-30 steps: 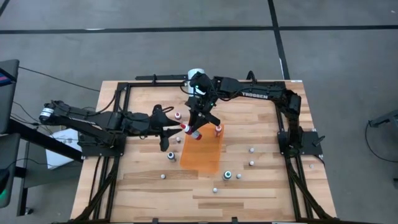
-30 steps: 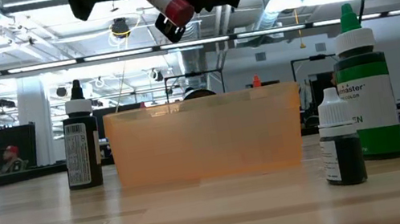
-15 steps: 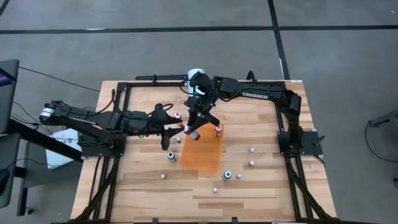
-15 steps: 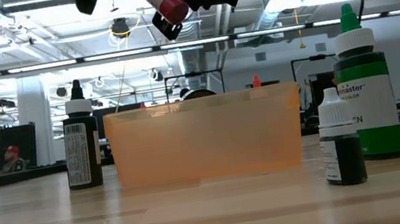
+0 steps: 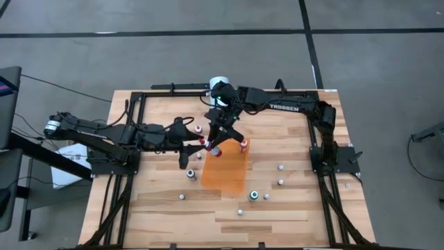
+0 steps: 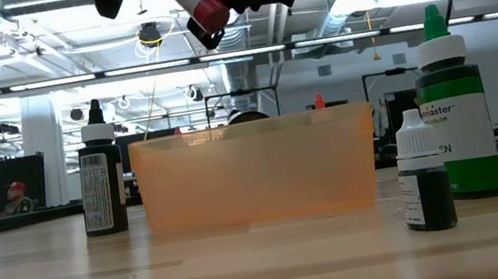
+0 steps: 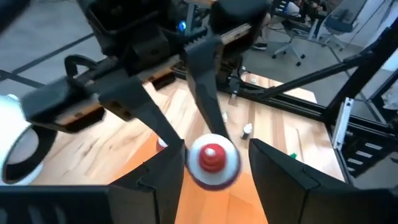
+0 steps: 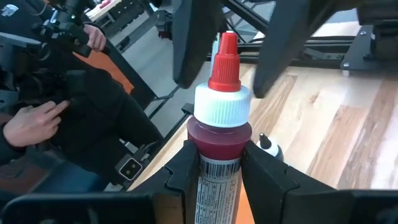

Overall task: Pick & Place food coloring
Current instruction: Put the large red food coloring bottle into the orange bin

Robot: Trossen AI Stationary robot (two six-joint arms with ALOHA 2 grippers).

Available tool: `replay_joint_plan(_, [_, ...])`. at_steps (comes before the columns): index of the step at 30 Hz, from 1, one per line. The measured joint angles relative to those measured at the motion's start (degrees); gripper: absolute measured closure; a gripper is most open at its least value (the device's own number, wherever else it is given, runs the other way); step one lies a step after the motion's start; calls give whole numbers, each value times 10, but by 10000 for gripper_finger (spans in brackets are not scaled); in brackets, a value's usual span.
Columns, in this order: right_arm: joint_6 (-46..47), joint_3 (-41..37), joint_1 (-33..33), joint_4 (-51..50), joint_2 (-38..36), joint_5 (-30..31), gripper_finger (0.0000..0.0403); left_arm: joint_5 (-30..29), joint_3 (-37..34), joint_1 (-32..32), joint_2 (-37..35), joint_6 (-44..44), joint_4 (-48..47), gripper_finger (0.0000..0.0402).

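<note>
We saw the right hand (image 5: 216, 141) clamped on a red-capped food coloring bottle (image 8: 219, 132), held above the translucent orange bin (image 5: 223, 169) on the pale wood worktop (image 5: 291, 201), left hand (image 5: 199, 146) spread beside it.

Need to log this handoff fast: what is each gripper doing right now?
Left gripper: open, fingers either side of the red-tipped bottle's cap.
Right gripper: shut on the red-tipped bottle, held above the orange bin.

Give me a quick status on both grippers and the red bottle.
Right gripper shut on red food coloring bottle, above orange bin. Left gripper open around the bottle's tip. Nothing blocking the bin.
</note>
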Motion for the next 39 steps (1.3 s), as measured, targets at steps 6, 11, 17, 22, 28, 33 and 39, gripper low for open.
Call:
replay_joint_plan(6, [5,0,0,0,0,0,305,7,0,1,0,-8,-18,230])
replay_joint_plan(11, [7,0,3,4,0,0,305,12,0,10,0,-10,-17,230])
replay_joint_plan(17, [16,0,8,23,0,8,305,41,0,23,0,-10,-17,230])
replay_joint_plan(22, [33,0,7,38,1,9,305,54,0,32,11,-9,-13,230])
replay_joint_plan(28, [38,0,7,39,2,9,305,69,0,39,17,-5,-6,230])
replay_joint_plan(33, [42,0,7,45,2,11,305,69,0,40,14,9,-5,248])
replay_joint_plan(39, [45,0,7,43,2,11,305,80,0,41,14,14,-7,295])
